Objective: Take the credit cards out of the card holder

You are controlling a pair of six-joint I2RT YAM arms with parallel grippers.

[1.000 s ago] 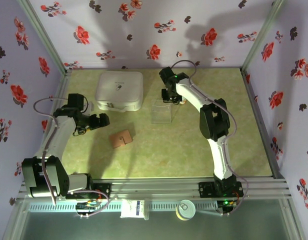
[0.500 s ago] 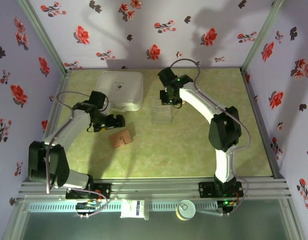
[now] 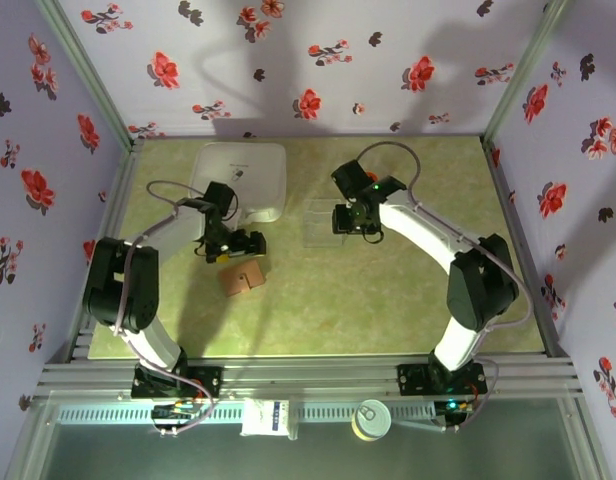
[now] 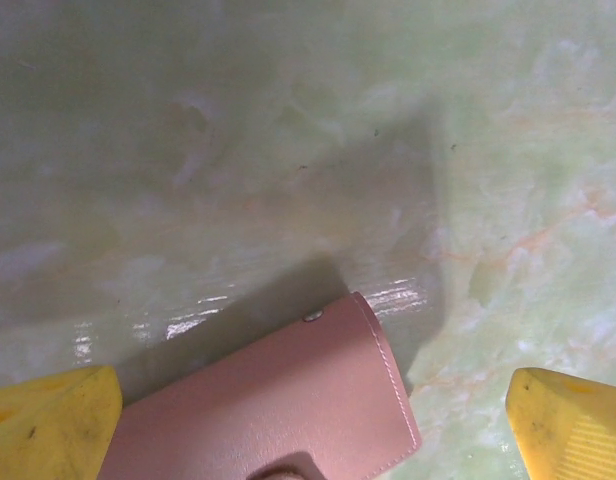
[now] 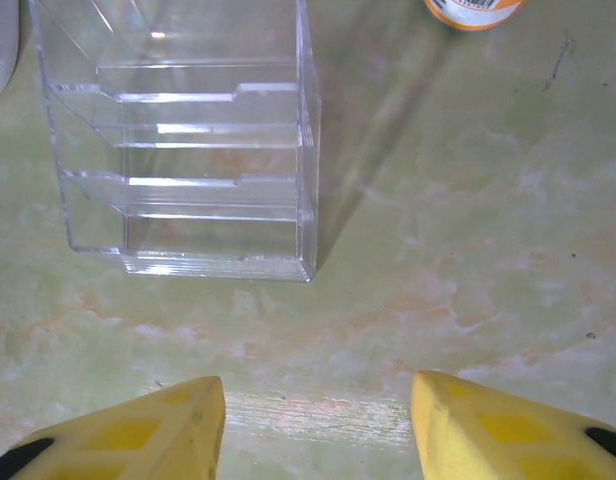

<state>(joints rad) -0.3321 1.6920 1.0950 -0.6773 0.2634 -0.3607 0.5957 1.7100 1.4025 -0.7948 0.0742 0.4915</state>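
Observation:
The card holder (image 3: 243, 278) is a flat tan-pink wallet lying closed on the green table, left of centre. In the left wrist view the card holder (image 4: 278, 400) shows its stitched edge and a small snap. My left gripper (image 3: 240, 245) hangs just beyond its far edge, and the left gripper (image 4: 308, 430) is open with its yellow fingertips (image 4: 48, 420) wide on either side. The right gripper (image 3: 342, 220) stands open at the right side of the clear tray, and the right gripper (image 5: 318, 425) has bare table between its fingers. The credit cards are hidden.
A clear plastic tray (image 3: 321, 222) with stepped slots stands mid-table, seen close in the right wrist view as the tray (image 5: 178, 140). A big white square box (image 3: 240, 178) sits at the back left. A small orange-and-white round thing (image 5: 473, 8) lies beyond the tray.
My left arm has swung right and come over the card holder's far edge. The right gripper has moved from behind the tray to its right side, and its jaws have spread.

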